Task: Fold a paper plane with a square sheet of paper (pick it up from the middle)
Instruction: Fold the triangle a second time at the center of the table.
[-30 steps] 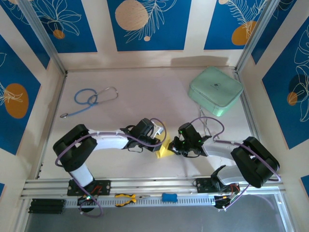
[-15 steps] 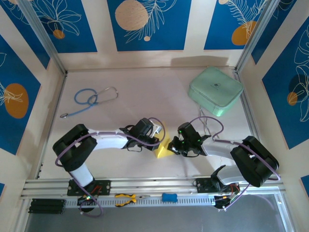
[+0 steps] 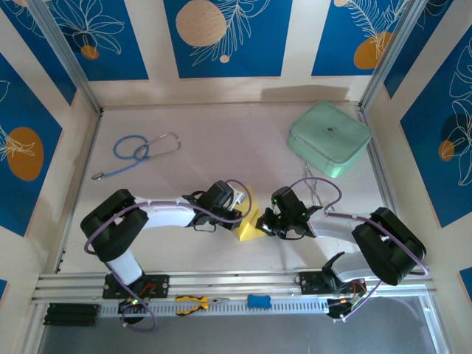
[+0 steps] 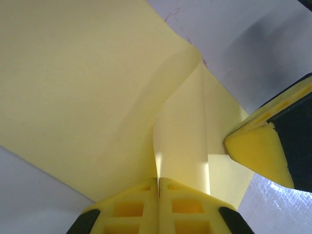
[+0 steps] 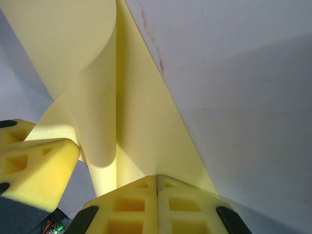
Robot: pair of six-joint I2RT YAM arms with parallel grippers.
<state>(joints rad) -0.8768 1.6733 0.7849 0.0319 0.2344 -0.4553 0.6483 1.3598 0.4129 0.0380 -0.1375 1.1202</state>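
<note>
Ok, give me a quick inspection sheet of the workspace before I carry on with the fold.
Surface: pale table, faint reddish marks.
Job's things: sheet of paper, yellow, partly folded, near mid-table.
Clutter: mint-green case back right; stethoscope back left; pliers and blue item on front rail.
End effectors: left end effector and right end effector both shut on the sheet.
Cables: purple cables looped by the end effectors.
Surroundings: blue leaf-print wall panels.

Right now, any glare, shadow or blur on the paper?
Top external: evenly lit, sharp, paper small in frame. Left wrist: bright strip on the paper by the left end effector. Right wrist: shadow across the table, curl underside shaded.
</note>
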